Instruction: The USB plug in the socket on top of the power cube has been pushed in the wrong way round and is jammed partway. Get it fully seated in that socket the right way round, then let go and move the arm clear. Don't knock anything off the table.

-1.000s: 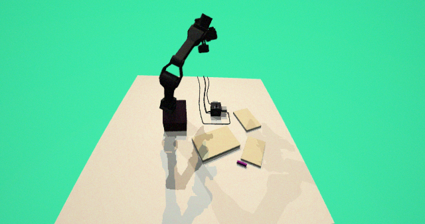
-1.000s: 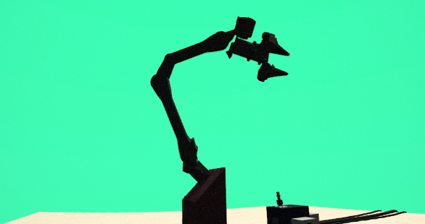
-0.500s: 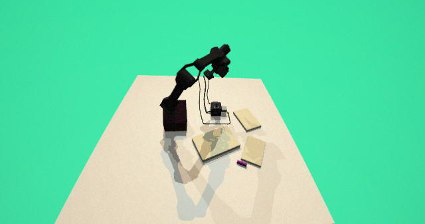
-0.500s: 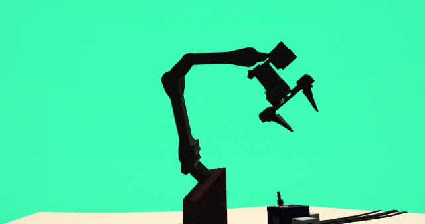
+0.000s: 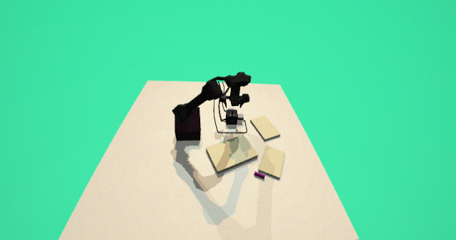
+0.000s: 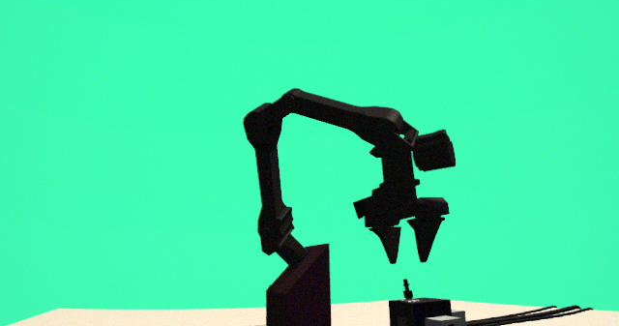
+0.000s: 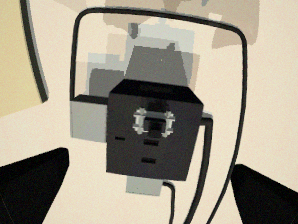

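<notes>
The black power cube [image 5: 231, 120] [image 6: 401, 312] [image 7: 122, 162] stands on the table. A small dark USB plug [image 6: 407, 290] [image 7: 154, 126] sticks up from the socket on its top, leaning slightly in the exterior view. Pale bracket-like marks lie either side of it in the wrist view. The plug's body hides the socket, so its way round cannot be told. My gripper [image 6: 408, 262] [image 7: 152, 167] is open and empty, pointing down above the plug, its fingertips well apart and higher than the plug's top.
Light grey blocks [image 7: 89, 121] [image 6: 442, 320] sit at the cube's sides. Black cables [image 5: 233, 132] [image 7: 244, 95] loop around it. Three tan boards [image 5: 265, 127] [image 5: 231, 155] [image 5: 272, 162] and a purple piece [image 5: 259, 175] lie on the table. The arm's dark base [image 5: 187, 129] stands left of the cube.
</notes>
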`<act>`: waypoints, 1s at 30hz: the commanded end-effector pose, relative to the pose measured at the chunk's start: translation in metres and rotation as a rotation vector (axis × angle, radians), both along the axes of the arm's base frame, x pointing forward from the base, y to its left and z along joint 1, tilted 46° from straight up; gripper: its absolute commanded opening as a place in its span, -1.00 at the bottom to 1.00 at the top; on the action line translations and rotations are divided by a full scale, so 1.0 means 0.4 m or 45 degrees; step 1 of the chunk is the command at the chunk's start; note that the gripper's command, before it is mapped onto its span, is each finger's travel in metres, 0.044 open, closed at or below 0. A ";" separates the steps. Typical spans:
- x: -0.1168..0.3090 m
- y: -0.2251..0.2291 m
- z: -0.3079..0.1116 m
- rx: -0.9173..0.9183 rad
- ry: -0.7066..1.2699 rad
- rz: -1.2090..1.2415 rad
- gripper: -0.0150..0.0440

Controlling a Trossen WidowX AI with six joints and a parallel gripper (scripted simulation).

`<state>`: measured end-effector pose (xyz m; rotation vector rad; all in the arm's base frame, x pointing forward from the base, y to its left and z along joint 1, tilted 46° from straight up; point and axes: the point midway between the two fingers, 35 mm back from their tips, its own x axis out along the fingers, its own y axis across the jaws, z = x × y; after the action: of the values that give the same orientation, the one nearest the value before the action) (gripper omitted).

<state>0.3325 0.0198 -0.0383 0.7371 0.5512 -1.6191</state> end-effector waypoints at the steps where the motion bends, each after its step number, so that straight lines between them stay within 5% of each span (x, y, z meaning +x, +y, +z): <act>1: -0.007 -0.015 0.000 -0.039 -0.005 -0.024 1.00; 30: -0.011 -0.051 -0.034 -0.040 -0.005 -0.024 1.00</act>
<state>0.3314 0.0030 -0.0476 0.7396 0.5116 -1.6369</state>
